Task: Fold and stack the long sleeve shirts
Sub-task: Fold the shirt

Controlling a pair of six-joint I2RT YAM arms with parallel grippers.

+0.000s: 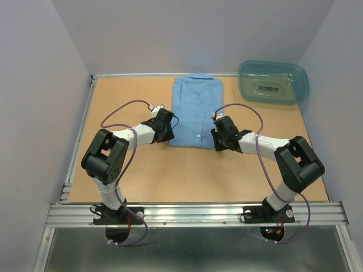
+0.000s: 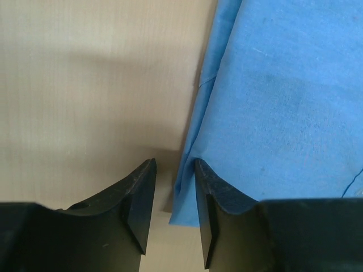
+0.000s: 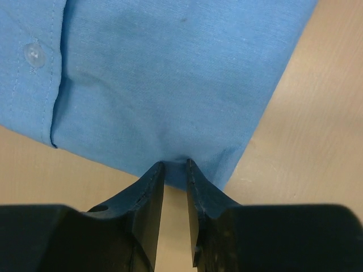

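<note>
Folded blue shirt (image 1: 195, 110) lies flat at far-centre of the desk (image 1: 136, 175), tub (image 1: 273, 82) off to its right. Left end effector (image 2: 174, 164): jaws moderately apart at the shirt's left near corner, edge in the gap. Right end effector (image 3: 174, 163): narrow at the right near hem, fabric puckered at the tips, can't tell if gripped.

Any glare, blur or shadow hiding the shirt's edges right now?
Top view: even light, shirt sharp, no glare. Left wrist: edge crisp, soft shadow across the table beside it. Right wrist: button in focus, thin shadow under the shirt.
</note>
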